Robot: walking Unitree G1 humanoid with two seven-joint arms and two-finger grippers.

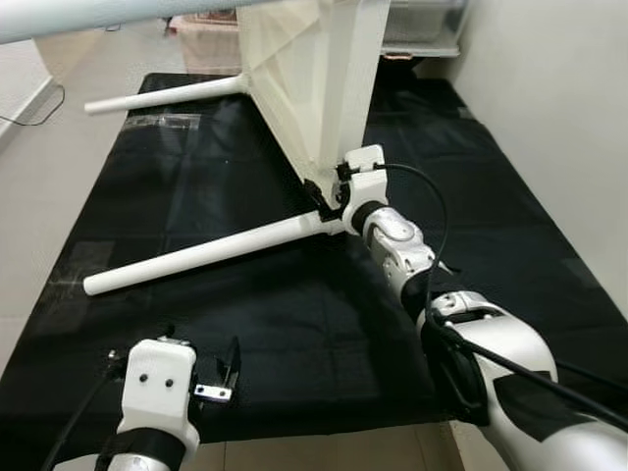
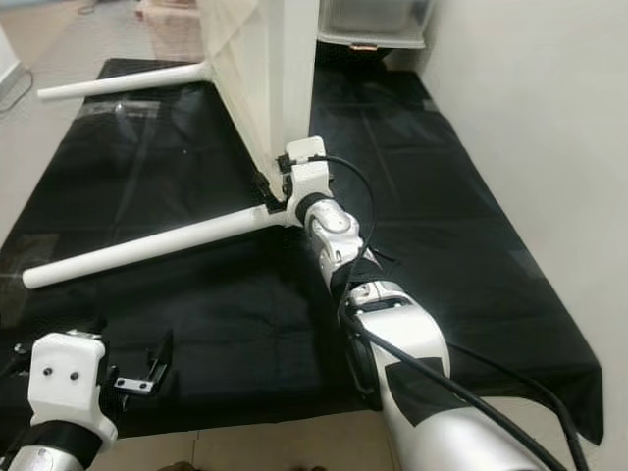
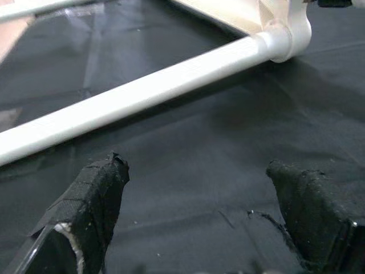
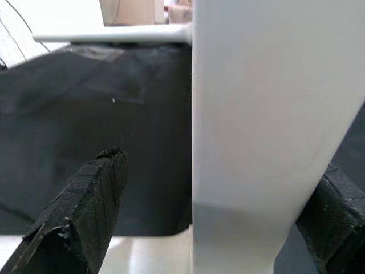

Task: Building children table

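A white children's table lies on its side on a black mat (image 1: 275, 334). Its tabletop (image 1: 314, 78) stands on edge. Three white legs stick out to the left: a near leg (image 1: 196, 253) low over the mat, a far leg (image 1: 162, 96) behind it and another leg high above. My right gripper (image 1: 329, 201) is at the tabletop's lower corner, where the near leg joins. In the right wrist view its fingers (image 4: 85, 217) straddle the white tabletop edge (image 4: 268, 114), open, with a gap on one side. My left gripper (image 1: 201, 351) hovers open over the mat's front left, short of the near leg (image 3: 142, 94).
A pale wall (image 1: 549, 108) runs along the mat's right side. A clear storage bin (image 1: 422, 29) stands behind the table, and a pinkish box (image 1: 206, 39) is at the back left. Light floor (image 1: 49, 167) borders the mat on the left and in front.
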